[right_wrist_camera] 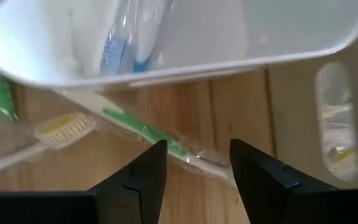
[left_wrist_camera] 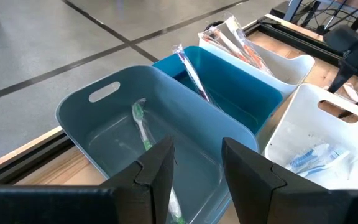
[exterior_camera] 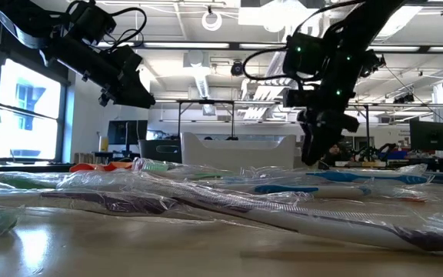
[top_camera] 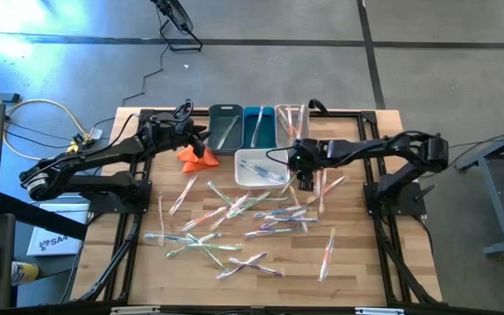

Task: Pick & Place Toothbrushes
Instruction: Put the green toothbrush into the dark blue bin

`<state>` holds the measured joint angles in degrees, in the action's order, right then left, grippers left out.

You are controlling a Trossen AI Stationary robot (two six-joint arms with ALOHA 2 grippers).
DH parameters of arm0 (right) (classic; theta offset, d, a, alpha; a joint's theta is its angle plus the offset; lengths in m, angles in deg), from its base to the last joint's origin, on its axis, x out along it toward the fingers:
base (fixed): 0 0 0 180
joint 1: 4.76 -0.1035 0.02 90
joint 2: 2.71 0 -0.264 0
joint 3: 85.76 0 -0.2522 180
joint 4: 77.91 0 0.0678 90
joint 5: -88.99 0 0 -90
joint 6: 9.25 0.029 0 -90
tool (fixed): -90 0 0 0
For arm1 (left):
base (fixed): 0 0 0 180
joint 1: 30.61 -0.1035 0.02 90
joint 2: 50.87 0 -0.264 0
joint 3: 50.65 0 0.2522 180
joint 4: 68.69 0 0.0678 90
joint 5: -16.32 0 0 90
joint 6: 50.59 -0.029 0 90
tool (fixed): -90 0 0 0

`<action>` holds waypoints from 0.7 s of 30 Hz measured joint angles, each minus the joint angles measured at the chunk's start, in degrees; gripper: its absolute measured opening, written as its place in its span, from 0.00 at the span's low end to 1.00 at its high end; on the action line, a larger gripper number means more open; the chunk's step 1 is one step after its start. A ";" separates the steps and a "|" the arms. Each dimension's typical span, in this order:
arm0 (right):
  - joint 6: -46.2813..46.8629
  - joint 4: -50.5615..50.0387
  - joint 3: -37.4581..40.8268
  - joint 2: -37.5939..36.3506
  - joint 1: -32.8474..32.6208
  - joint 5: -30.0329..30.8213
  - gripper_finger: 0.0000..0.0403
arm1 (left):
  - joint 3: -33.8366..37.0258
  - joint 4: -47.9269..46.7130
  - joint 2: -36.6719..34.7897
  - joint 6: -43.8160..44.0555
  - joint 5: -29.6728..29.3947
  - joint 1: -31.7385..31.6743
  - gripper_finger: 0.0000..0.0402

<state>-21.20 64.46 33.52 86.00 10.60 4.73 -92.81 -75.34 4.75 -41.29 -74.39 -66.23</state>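
Observation:
Many wrapped toothbrushes (top_camera: 234, 219) lie scattered across the wooden table. My left gripper (left_wrist_camera: 197, 146) is open and hovers over the grey-blue bin (left_wrist_camera: 104, 124), where a green toothbrush (left_wrist_camera: 143, 127) lies on the bottom. My right gripper (right_wrist_camera: 197, 146) is open and points down at the table just by the near right corner of the white bin (top_camera: 261, 166). A green-handled wrapped toothbrush (right_wrist_camera: 148, 134) lies on the wood below its fingers, untouched. Blue toothbrushes (left_wrist_camera: 316, 158) lie in the white bin.
A teal bin (top_camera: 258, 127) and a whitish bin (top_camera: 289, 122) holding orange-handled brushes stand in a row with the grey-blue bin at the far edge. An orange folded cloth (top_camera: 195, 156) sits left of the white bin. A black frame (top_camera: 392, 245) borders the table.

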 joint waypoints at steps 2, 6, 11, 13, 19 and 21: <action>-1.35 -0.09 0.00 1.10 0.00 -0.28 0.42 | 0.00 0.00 0.00 0.00 0.00 0.00 0.33; -4.27 -0.33 0.00 3.06 0.00 -3.16 0.42 | 0.00 0.00 0.00 0.02 0.00 0.00 0.33; -7.79 0.17 0.00 5.20 0.00 -3.76 0.42 | 0.00 0.00 0.00 0.00 0.00 0.00 0.33; -8.21 0.40 -0.02 5.71 0.00 -3.84 0.42 | 0.00 0.01 0.00 0.00 0.00 0.00 0.33; -8.38 -0.19 -0.09 6.16 0.02 -4.65 0.42 | 0.00 0.00 0.00 0.00 0.00 0.00 0.33; -7.83 -1.08 -0.09 6.16 0.04 -4.62 0.42 | 0.00 0.00 0.00 0.00 0.00 0.00 0.33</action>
<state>-29.03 63.38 33.43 92.16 10.64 0.11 -92.81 -75.33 4.75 -41.29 -74.39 -66.23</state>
